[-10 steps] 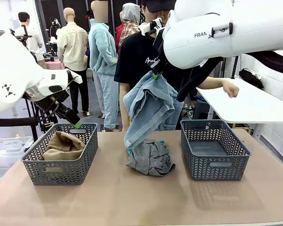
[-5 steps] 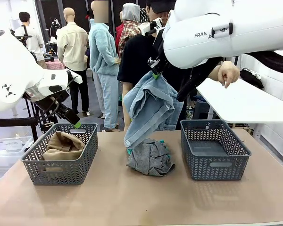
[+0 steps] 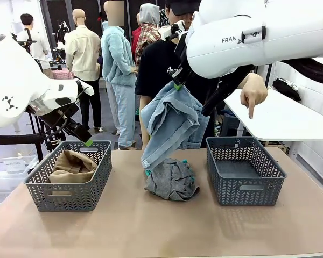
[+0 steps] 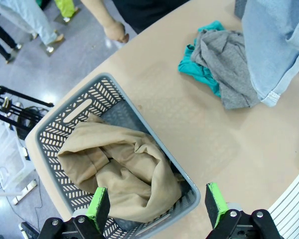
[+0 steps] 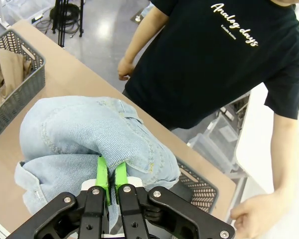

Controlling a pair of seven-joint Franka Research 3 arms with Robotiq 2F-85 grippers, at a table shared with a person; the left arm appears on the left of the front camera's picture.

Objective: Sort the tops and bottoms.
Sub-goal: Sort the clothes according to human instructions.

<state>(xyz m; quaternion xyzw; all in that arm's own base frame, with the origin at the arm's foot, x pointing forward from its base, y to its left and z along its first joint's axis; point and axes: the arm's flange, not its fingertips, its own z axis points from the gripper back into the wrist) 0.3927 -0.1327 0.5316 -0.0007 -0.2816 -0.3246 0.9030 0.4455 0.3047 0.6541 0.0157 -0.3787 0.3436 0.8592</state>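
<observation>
The light blue denim bottoms (image 3: pixel 172 122) hang above the table's middle, pinched at the top by my shut right gripper (image 3: pixel 177 85); the right wrist view shows the green pads (image 5: pixel 103 177) clamped on a fold of denim (image 5: pixel 89 134). Below them lie a heather-grey tee (image 3: pixel 171 180) and a teal tee (image 4: pixel 199 69) heaped together. The tan khaki top (image 3: pixel 71 165) lies in the left basket (image 3: pixel 70 196). My left gripper (image 4: pixel 157 204) hovers open above that basket (image 4: pixel 55 132), holding nothing.
A second grey basket (image 3: pixel 243 171) stands at the right of the table with nothing in it. A person in a black tee (image 3: pixel 161 70) stands at the far side, one hand (image 3: pixel 253 94) pointing down toward the right basket. A white table (image 3: pixel 282 115) is behind.
The person's hand has risen from the white table and now points a finger downward above the right basket. Both arms and the denim have stayed put.
</observation>
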